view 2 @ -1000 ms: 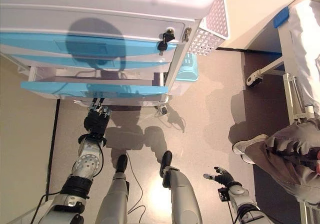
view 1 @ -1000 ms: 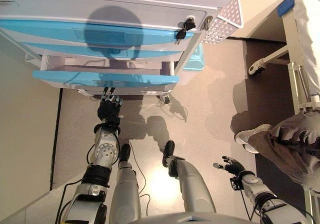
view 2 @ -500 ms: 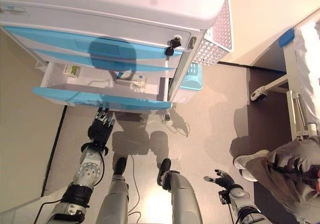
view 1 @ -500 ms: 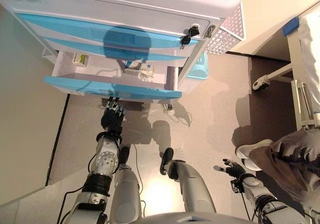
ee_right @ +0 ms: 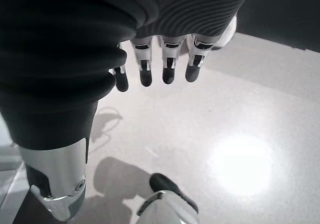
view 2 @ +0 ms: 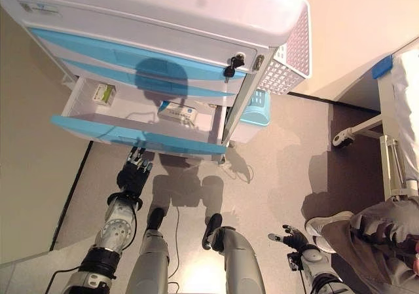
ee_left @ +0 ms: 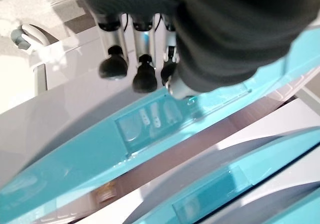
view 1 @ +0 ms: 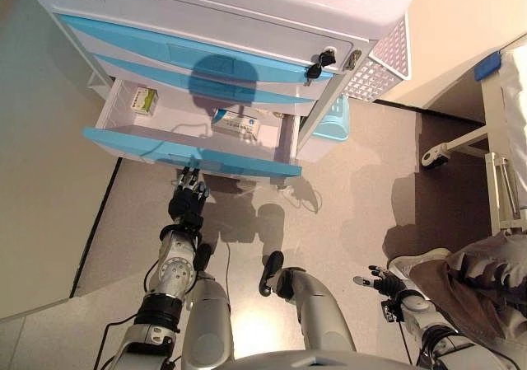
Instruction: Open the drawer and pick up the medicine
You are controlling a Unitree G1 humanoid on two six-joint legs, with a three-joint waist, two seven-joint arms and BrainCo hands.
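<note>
The cabinet's lowest blue-fronted drawer (view 1: 189, 150) stands pulled out. Inside lie a small green-and-white medicine box (view 1: 145, 100) at the drawer's left end and a white-and-blue box (view 1: 239, 124) near its right end. My left hand (view 1: 188, 201) is just below the drawer's front, closed, with its fingers' dark tips at the blue panel (ee_left: 150, 129). It holds the drawer's front by its handle. Low at the right, over the floor, hangs my right hand (view 1: 380, 283), open and idle, its fingers (ee_right: 167, 69) relaxed.
Two shut blue drawers sit above the open one, with keys (view 1: 317, 65) in a lock at their right. A white perforated basket (view 1: 375, 69) hangs on the cabinet's side, above a light-blue bin (view 1: 329, 119). A bed frame's caster (view 1: 432, 157) and a person's leg and shoe (view 1: 461, 271) are at the right.
The lowest drawer has come out farther, so the two boxes inside now show. My left hand drew back with it. The camera has shifted too.
</note>
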